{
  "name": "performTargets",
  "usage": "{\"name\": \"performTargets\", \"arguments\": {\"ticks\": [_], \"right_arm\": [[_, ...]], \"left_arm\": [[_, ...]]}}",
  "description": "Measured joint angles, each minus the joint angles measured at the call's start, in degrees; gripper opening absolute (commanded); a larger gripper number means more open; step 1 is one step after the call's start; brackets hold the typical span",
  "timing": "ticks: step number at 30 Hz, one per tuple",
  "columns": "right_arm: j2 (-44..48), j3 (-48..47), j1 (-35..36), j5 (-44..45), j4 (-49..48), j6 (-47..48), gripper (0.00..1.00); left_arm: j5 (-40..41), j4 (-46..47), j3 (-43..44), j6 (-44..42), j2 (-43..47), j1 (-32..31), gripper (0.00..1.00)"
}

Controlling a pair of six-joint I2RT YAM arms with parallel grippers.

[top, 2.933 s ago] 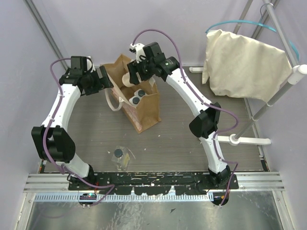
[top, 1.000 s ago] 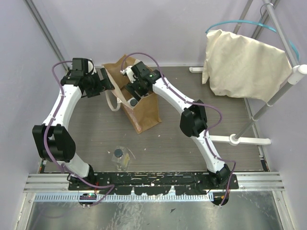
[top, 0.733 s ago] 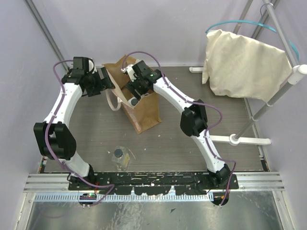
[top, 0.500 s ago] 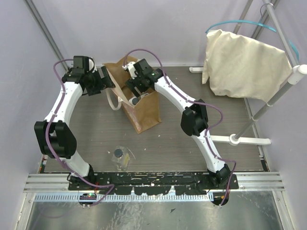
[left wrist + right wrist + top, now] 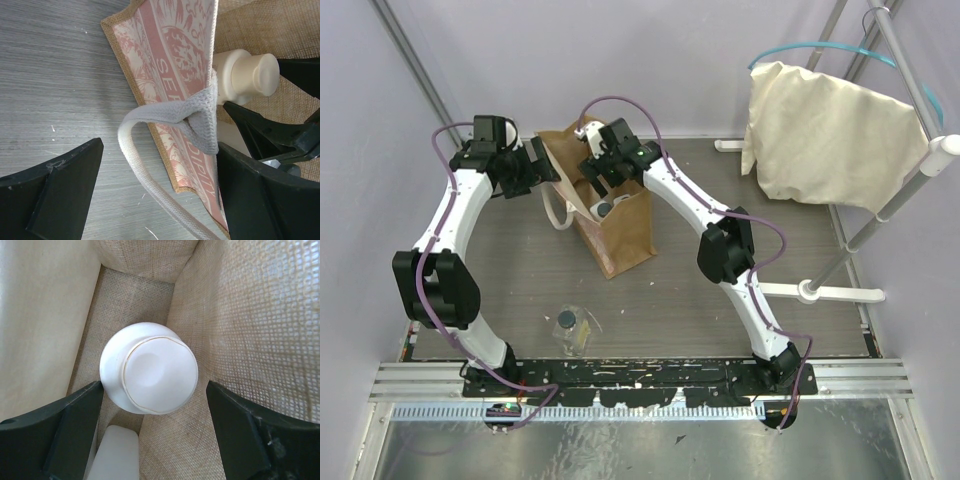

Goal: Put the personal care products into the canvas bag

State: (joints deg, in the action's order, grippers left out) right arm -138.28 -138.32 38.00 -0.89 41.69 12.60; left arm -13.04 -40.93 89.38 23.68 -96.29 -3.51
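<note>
The tan canvas bag stands upright at the table's middle back. My right gripper is open inside its mouth, jaws either side of the cream round bottle, which stands free on the bag's floor. A white rectangular bottle lies beside it, and a black cap shows in the bag. My left gripper is open; its jaws straddle the bag's printed wall and pale loop handle. The cream bottle shows past that wall. The small black-capped item in clear wrap lies on the table, near front.
A large cream cloth sheet with teal cord hangs on a white rack at the right. Purple walls close the back and left. The arms' base rail runs along the near edge.
My right gripper carried the cream bottle from above the bag down into it and let it go. The left gripper stayed at the bag's left wall.
</note>
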Motion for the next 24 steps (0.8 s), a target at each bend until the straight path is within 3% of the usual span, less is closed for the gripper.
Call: {"name": "performTargets", "arguments": {"ticks": [10,17,24], "right_arm": [[1.9,0.7,-0.3,-2.1,-0.6,-0.7,0.90],[12.9,2.2,-1.7,-5.3,-4.5,-2.3,0.90],[24.3,2.5,-5.3,-9.0,-11.0,-5.0,0.91]], "left_arm": [[0.0,0.0,0.0,0.0,0.0,0.0,0.98],[0.0,0.0,0.2,0.2,1.1,0.0,0.98],[-0.6,2.3,0.3,1.6,8.4,0.0,0.98]]}}
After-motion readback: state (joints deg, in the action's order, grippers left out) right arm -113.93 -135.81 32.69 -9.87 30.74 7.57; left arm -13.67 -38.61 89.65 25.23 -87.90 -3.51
